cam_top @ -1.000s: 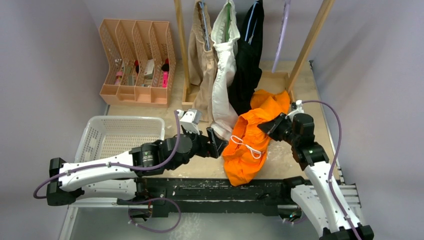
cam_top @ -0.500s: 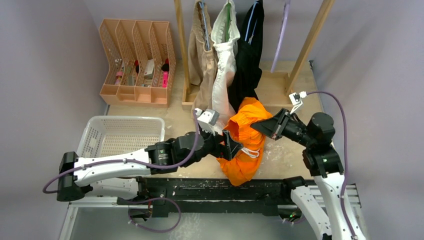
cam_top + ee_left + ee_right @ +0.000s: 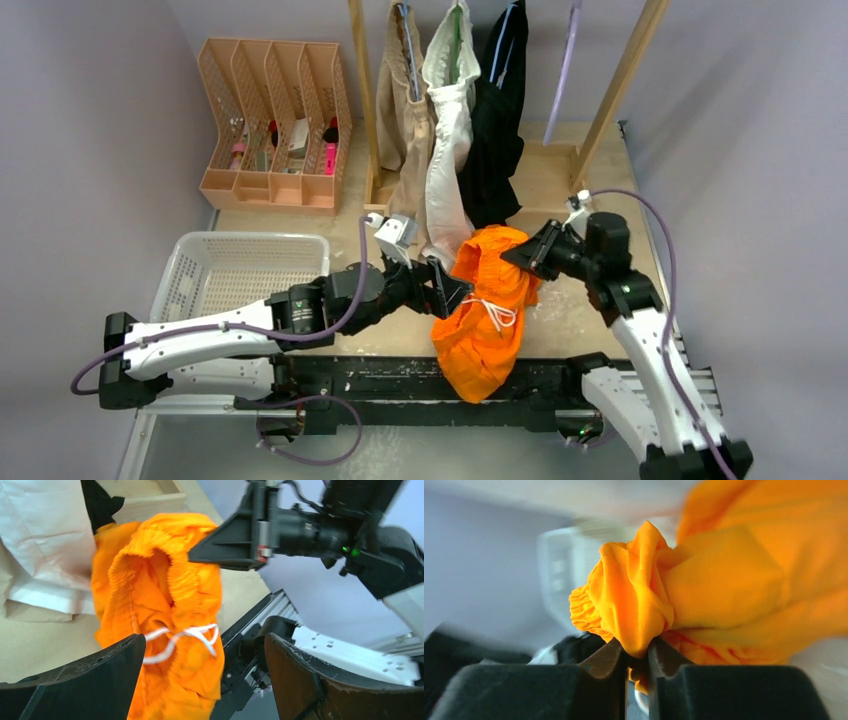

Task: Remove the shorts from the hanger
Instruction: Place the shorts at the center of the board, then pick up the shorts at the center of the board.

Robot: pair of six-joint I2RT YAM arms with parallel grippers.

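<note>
The orange shorts (image 3: 487,305) hang in the air off their hanger, white drawstring showing, lower end draped over the table's front edge. My right gripper (image 3: 519,256) is shut on a bunched fold of them (image 3: 639,600). My left gripper (image 3: 452,290) is open, its jaws wide on either side of the orange shorts (image 3: 165,610), not gripping. The beige shorts (image 3: 403,110), white shorts (image 3: 447,140) and black shorts (image 3: 497,120) hang on the wooden rack at the back.
A white mesh basket (image 3: 200,260) stands at the left. A peach file organiser (image 3: 270,125) with small items is at the back left. The rack's wooden posts (image 3: 620,85) rise at the back. An empty lilac hanger (image 3: 567,60) hangs right of the black shorts.
My right gripper has pulled the orange shorts left and toward the front, clear of the rack. My left arm swung in to them, then drew back a little to the left.
</note>
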